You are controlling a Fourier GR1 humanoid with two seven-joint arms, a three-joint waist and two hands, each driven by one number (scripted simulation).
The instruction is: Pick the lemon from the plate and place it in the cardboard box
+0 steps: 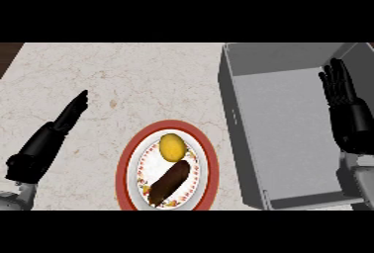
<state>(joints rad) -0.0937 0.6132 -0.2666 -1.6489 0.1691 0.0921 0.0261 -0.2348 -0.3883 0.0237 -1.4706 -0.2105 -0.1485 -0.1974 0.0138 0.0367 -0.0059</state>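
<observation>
Now, lemon: the round yellow lemon [171, 147] lies on the far half of the plate, untouched by either hand.
Plate: the round white plate with a red rim and patterned border [128, 168] sits on the pale marbled tabletop [139, 74], near the middle, left of the box.
Other food: a dark brown oblong piece [169, 182] lies slantwise on the plate, just near of the lemon.
Box: the grey open-topped cardboard box [232, 123] stands at the right, close beside the plate.
Left hand: the black left hand [70, 114] hovers left of the plate, fingers straight and together.
Right hand: the black right hand [343, 108] shows over the box's right side, fingers straight, slightly spread, holding nothing.
</observation>
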